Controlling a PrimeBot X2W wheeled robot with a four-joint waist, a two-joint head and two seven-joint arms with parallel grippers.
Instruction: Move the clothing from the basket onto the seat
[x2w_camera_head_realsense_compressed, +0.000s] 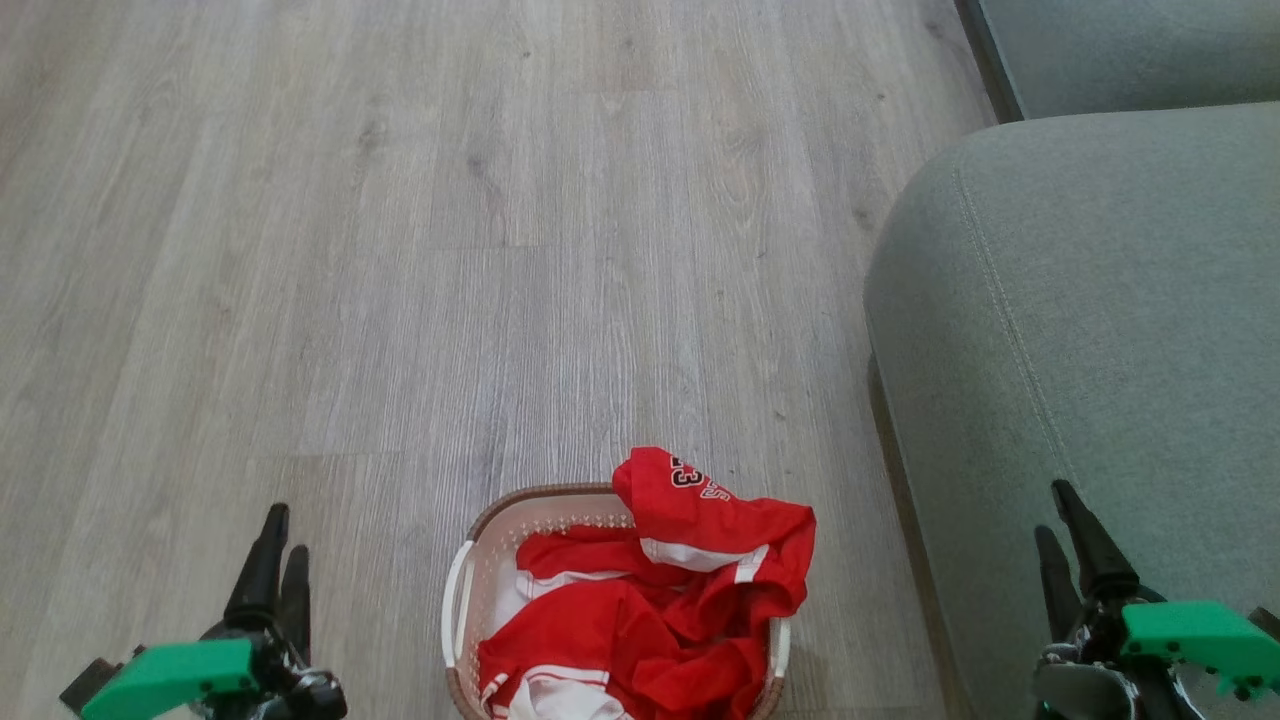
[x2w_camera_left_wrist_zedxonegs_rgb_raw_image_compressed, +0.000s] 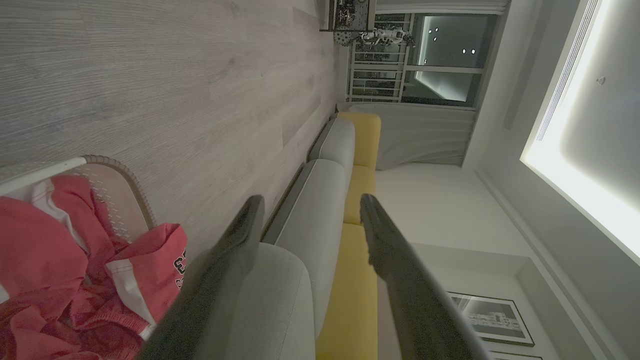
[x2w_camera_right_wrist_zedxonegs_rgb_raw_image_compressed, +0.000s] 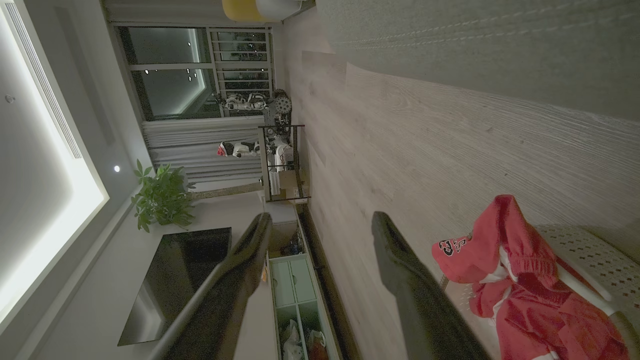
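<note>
Head view: the basket (x2w_camera_head_realsense_compressed: 520, 497) sits on the wood floor (x2w_camera_head_realsense_compressed: 400, 250) at six o'clock. The clothing (x2w_camera_head_realsense_compressed: 650, 600) is heaped inside, with one red fold spilling over the far rim. The seat (x2w_camera_head_realsense_compressed: 1100, 300) fills three o'clock, close beside the basket, so I'd judge the carry will be short. The left gripper (x2w_camera_head_realsense_compressed: 285, 535) waits at seven o'clock and the right gripper (x2w_camera_head_realsense_compressed: 1052, 512) at five, above the cushion edge. They flank the basket like a ready stance, with nothing lifted yet.

Left wrist view: the left gripper (x2w_camera_left_wrist_zedxonegs_rgb_raw_image_compressed: 311, 200) has its fingers spread apart and empty. The clothing (x2w_camera_left_wrist_zedxonegs_rgb_raw_image_compressed: 50, 240) lies in the basket (x2w_camera_left_wrist_zedxonegs_rgb_raw_image_compressed: 115, 165) at eight o'clock, and the seat (x2w_camera_left_wrist_zedxonegs_rgb_raw_image_compressed: 280, 300) is at six.

Right wrist view: the right gripper (x2w_camera_right_wrist_zedxonegs_rgb_raw_image_compressed: 321, 217) is likewise parted and holds nothing. The clothing (x2w_camera_right_wrist_zedxonegs_rgb_raw_image_compressed: 500, 250) drapes over the basket (x2w_camera_right_wrist_zedxonegs_rgb_raw_image_compressed: 580, 245) at four o'clock, and the seat (x2w_camera_right_wrist_zedxonegs_rgb_raw_image_compressed: 475, 40) runs across at one.
</note>
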